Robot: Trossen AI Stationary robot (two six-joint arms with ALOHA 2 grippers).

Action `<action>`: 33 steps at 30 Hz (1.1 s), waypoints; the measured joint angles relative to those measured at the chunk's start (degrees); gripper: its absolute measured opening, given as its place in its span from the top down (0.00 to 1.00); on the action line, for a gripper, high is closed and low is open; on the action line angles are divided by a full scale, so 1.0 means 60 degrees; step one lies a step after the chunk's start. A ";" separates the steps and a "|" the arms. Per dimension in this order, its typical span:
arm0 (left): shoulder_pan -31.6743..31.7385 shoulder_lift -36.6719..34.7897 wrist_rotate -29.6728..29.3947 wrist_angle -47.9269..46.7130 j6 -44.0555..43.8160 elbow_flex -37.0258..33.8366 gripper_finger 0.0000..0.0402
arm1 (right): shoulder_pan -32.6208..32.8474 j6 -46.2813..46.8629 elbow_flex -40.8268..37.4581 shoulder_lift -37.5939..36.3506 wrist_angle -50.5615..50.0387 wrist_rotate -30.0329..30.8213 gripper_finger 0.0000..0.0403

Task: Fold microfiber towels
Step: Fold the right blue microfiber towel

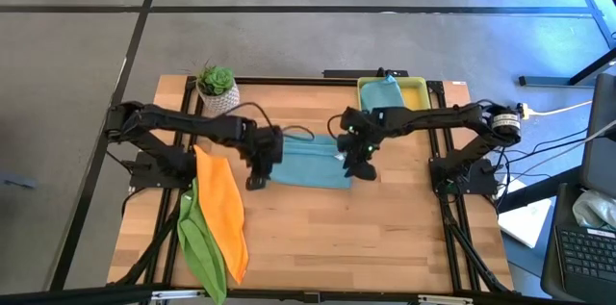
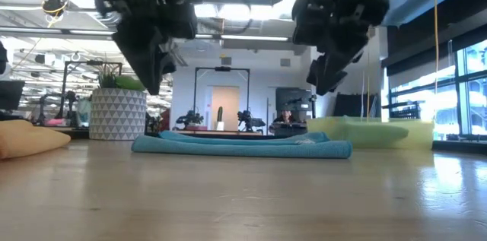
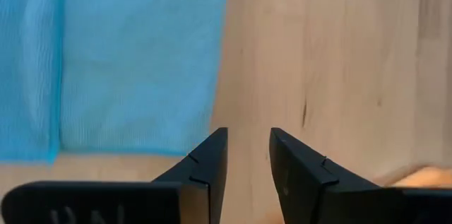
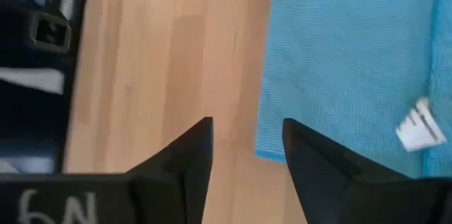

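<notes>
Hovering apart-fingered: left hand (image 1: 256,182); right hand (image 1: 366,172); lying flat: teal towel (image 1: 308,161)

Grey floor (image 1: 289,45) surrounds the wooden table (image 1: 318,228); bright windows (image 2: 464,96) line 1 wall.

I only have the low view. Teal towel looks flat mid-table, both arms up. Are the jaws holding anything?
Observer: No. The left gripper has open jaws with bare wood between them, just off the teal towel's edge.
Operator: And the right?
Observer: The right gripper is open and empty too, over the towel's opposite edge; a white tag shows on the cloth.
Operator: Other towels?
Observer: An orange towel and a lime green towel lie near the table's front left; another teal one sits in the yellow tray.
</notes>
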 joint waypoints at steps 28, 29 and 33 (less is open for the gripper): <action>-0.1486 0.1559 -0.2500 0.1116 0.0107 0.0000 0.76 | 0.2151 0.0221 -0.2255 0.0204 0.3010 0.3151 0.57; -0.1486 0.1559 -0.2575 0.1136 0.0104 0.0000 0.76 | 0.2173 0.0224 -0.2255 0.0204 0.3144 0.3344 0.57; -0.1456 0.1566 -0.3015 0.1125 0.0098 0.0000 0.76 | 0.2258 0.0202 -0.2262 0.0267 0.3359 0.3966 0.57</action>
